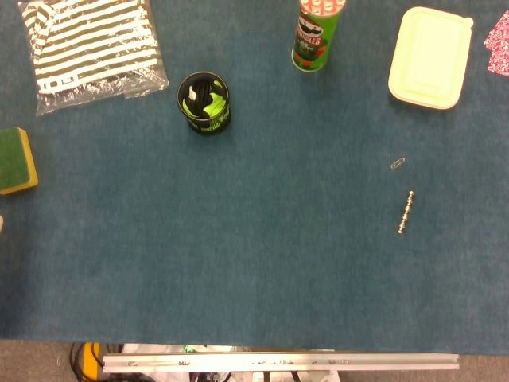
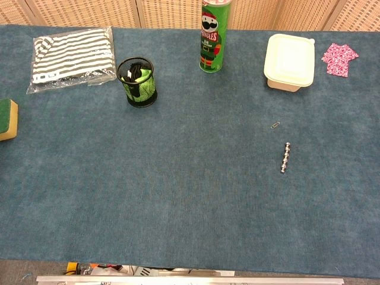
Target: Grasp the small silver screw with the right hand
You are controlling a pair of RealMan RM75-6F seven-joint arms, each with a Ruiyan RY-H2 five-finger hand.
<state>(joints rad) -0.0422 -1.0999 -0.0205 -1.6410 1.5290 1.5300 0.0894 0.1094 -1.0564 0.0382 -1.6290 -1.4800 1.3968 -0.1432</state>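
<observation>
Neither hand in either view; state of fingers cannot be told. Small silver screw lies flat on the blue table, toward the right edge, roughly mid-depth, with bare cloth all round, so judged open to a top-down pinch. Paper clip sits near it, toward the far edge, apart. Cream lidded box at far right corner, well clear. Grasp not yet begun.

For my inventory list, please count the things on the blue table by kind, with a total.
Containers: 3 (Pringles can, mesh cup, cream lidded box)
Small metal items: 2 (silver screw, paper clip)
Cloth items: 2 (bagged striped cloth, pink cloth)
Sponges: 1 (sponge)
Total: 8
</observation>
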